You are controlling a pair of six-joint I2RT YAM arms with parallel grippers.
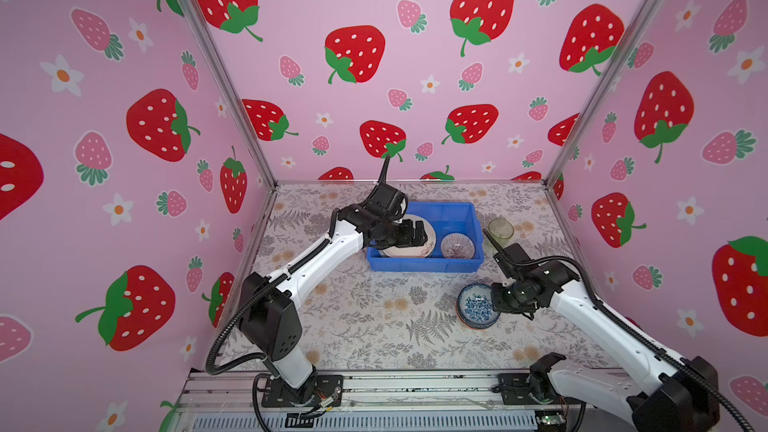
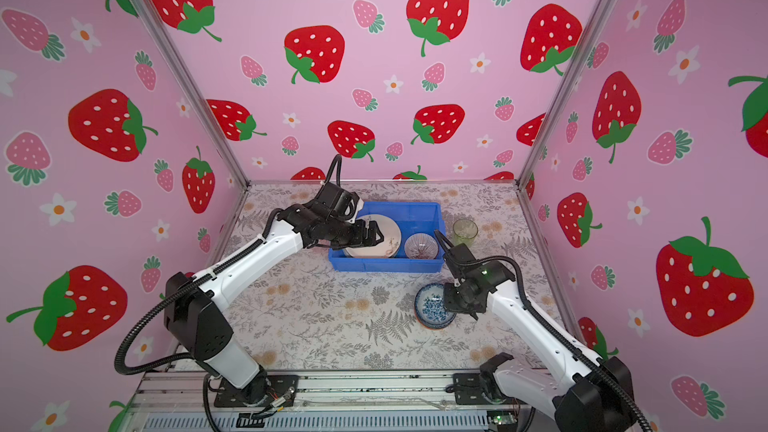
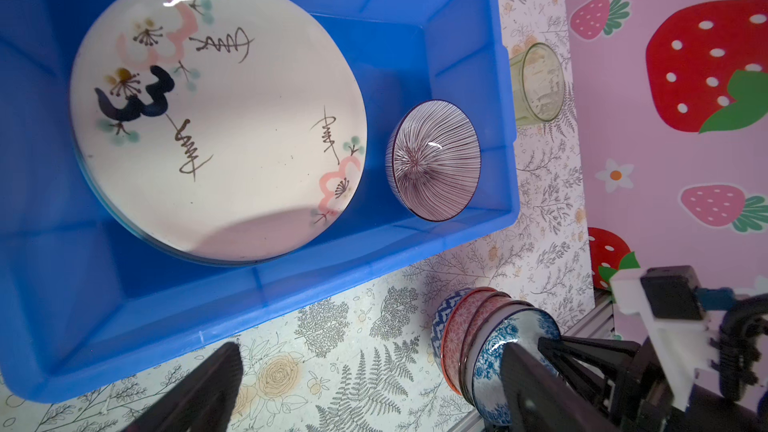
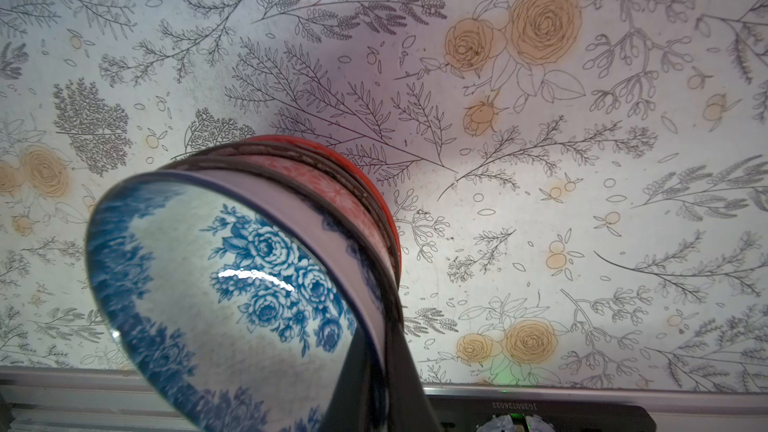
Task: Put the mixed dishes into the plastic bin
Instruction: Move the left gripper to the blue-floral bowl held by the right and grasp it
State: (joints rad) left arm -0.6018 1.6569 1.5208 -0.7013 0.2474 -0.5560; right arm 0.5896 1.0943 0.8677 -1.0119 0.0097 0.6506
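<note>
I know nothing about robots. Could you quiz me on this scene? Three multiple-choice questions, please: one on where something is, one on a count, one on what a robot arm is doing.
1. Where does the green glass stand relative to the blue tub?
A. inside it
B. on the table beside it
C. underneath it

2. How many bowls are inside the tub?
A. one
B. none
C. three

3. What are the right arm's jaws doing?
A. standing wide open
B. holding a fork
C. shut on the rim of the blue flowered bowl

Answers:
1. B, the glass stands outside the tub's wall.
2. A, only the striped bowl sits there, beside the plate.
3. C, the right wrist view shows them pinching that rim.
</note>
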